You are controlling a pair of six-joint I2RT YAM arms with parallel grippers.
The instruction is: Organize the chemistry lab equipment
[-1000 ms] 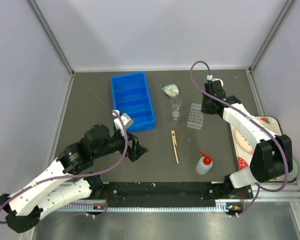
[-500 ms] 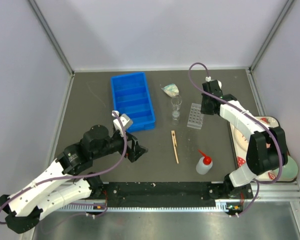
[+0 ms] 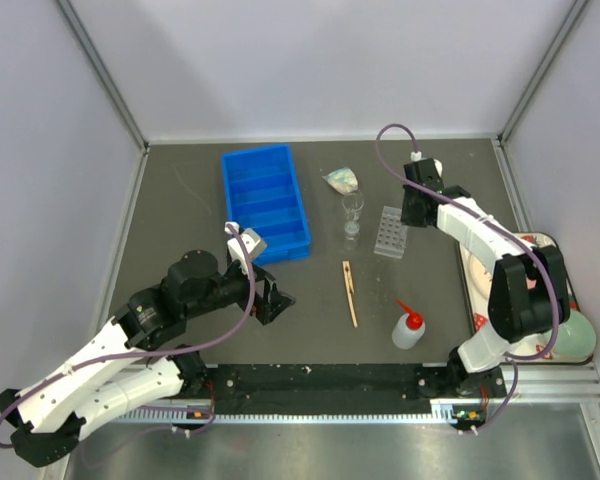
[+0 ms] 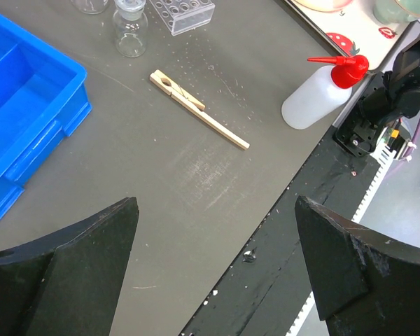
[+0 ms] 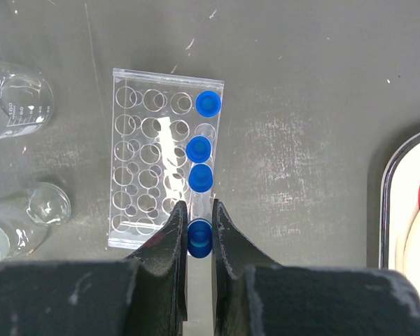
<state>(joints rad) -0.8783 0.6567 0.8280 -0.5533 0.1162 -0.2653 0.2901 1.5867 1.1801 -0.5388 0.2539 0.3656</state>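
Dark tabletop (image 3: 180, 210), only the right wrist view shows right jaws clamping blue-capped tube (image 5: 199, 238), left jaws spread

The left arm (image 3: 90, 370) and right arm (image 3: 480, 228) are built of white shells joined by black, rounded joint housings. A thin purple cable (image 3: 252, 285) is run along the left arm from just behind the left gripper (image 3: 273, 300). A second cable (image 3: 381, 150) of the same colour is looped behind the right gripper (image 3: 408, 214). The left gripper is fitted with broad, matte black, wedge-shaped fingers (image 4: 63, 280), faintly speckled. The right gripper's fingers (image 5: 169, 245) are black, broad and tapered towards the tips.
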